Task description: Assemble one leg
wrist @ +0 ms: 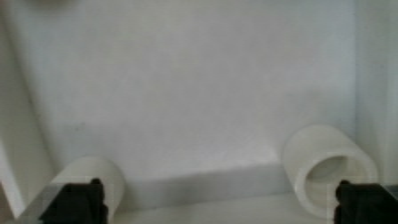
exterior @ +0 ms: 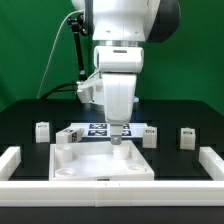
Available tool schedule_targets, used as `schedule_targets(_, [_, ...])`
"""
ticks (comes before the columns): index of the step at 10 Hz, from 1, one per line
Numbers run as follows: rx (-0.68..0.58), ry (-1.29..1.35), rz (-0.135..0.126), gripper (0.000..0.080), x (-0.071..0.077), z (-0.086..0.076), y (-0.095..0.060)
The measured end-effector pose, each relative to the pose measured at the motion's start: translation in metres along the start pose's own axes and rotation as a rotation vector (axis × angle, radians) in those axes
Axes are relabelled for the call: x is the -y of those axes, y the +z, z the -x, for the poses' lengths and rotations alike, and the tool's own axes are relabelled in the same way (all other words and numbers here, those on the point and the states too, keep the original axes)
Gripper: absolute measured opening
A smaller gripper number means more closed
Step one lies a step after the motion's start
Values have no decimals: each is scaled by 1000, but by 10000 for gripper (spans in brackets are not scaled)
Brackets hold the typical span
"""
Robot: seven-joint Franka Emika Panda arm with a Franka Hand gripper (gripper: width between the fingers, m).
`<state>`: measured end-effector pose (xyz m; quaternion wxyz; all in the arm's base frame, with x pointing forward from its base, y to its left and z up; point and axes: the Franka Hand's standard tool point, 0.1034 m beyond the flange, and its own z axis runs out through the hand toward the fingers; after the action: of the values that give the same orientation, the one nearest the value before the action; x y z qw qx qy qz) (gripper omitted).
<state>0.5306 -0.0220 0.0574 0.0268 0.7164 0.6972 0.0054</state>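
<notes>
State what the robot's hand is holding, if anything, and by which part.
Nothing is held. The hand is open over the large white panel; two white round cylinders on the panel show between its fingers.

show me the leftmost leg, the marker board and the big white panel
small white plastic block-shaped leg [exterior: 42, 130], exterior view, tagged front face
thin flat white marker board [exterior: 90, 129], exterior view, tagged top
large flat white panel [exterior: 92, 167], exterior view, top with white round cylinders

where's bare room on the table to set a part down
On the exterior view's left, bare black table lies between the panel and the rim wall, in front of a leg. On its right, the same before another leg. Crowded behind the panel: marker board, gripper, third leg.
</notes>
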Motion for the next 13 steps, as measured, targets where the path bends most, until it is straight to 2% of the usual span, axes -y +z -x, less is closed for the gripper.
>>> schedule_targets(4, [-2, -17, 3, 650, 2, 0, 3])
schedule_targets(6, [-7, -116, -2, 650, 24, 10, 14])
schedule_targets(9, [-1, -214, -18, 650, 42, 22, 23])
schedule_targets(13, [-7, -198, -57, 650, 61, 36, 37])
